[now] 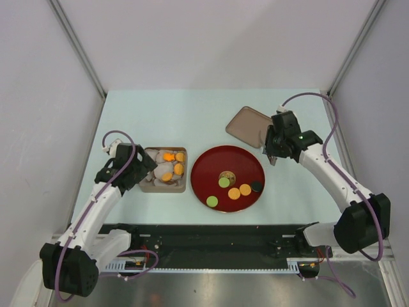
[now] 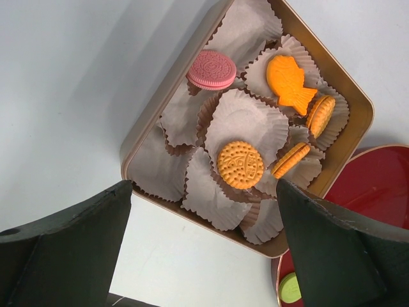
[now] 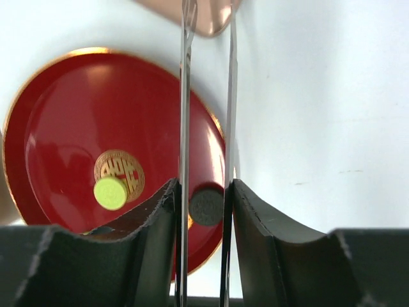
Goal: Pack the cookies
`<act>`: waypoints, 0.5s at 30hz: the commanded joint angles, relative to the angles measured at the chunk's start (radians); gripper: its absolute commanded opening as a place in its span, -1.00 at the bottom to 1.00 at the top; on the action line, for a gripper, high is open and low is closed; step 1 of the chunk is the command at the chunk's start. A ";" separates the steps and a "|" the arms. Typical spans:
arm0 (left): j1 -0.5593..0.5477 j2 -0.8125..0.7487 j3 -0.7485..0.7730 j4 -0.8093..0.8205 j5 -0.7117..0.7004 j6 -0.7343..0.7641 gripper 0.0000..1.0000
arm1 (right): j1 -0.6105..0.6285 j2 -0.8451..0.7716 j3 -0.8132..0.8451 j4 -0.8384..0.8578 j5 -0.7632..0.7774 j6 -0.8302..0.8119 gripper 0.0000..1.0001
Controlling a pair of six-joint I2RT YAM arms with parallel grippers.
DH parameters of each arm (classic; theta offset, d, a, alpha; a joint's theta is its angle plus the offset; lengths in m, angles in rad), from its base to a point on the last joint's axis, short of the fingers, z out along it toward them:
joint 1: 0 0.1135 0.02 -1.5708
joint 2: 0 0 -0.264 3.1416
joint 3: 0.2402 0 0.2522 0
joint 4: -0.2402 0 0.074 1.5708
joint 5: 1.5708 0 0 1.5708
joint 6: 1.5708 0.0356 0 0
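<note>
A tan box (image 1: 147,186) of paper cups holds orange cookies (image 1: 168,157). In the left wrist view it holds a pink cookie (image 2: 211,69), an orange fish-shaped piece (image 2: 289,82) and a round orange cookie (image 2: 240,164). The red plate (image 1: 211,163) carries two green cookies (image 1: 223,182), two orange cookies (image 1: 234,193) and a black cookie (image 1: 256,186). My left gripper (image 1: 139,170) is open and empty at the box's left side (image 2: 203,192). My right gripper (image 1: 275,152) is shut on thin metal tongs (image 3: 185,96). Their blades are off the plate, by the near corner of the box's lid.
The box's tan lid (image 1: 248,125) lies behind the plate, next to my right gripper. Several paper cups (image 2: 246,121) in the box hold nothing. The table's walls stand left, right and behind.
</note>
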 commanded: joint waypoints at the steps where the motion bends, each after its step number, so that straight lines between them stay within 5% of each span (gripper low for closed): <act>1: 0.003 -0.004 -0.010 0.025 0.014 0.019 1.00 | -0.076 -0.065 -0.007 0.092 -0.046 0.024 -0.19; 10: -0.005 0.028 -0.009 0.055 0.073 0.022 1.00 | -0.323 0.033 -0.065 0.132 -0.094 0.125 -0.24; 15: -0.012 0.034 -0.024 0.078 0.100 0.022 0.99 | -0.352 0.130 -0.067 0.184 -0.054 0.150 -0.24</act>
